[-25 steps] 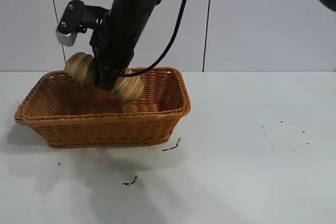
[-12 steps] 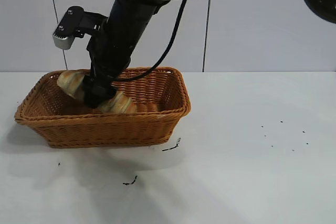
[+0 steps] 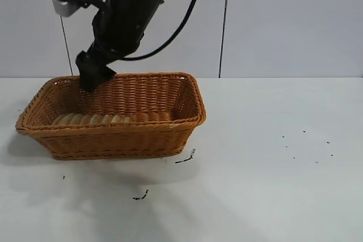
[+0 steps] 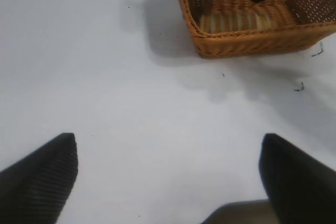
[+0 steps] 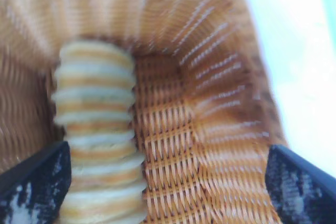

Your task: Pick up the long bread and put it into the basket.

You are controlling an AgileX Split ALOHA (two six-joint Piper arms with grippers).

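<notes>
Now right gripper (image 3: 92,76) spread wide, empty, above basket (image 3: 113,134), long bread (image 3: 91,119) lying inside, left gripper (image 4: 168,171) open.

Right hand (image 3: 91,80) let go of the long bread (image 3: 91,119), now lying flat in the basket (image 3: 113,137); hand rose above the rim, open.

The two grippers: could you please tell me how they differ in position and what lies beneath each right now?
The right gripper hangs above the basket, over the long bread lying inside. The left gripper is away from the basket, over bare table. Both are open and hold nothing.
</notes>
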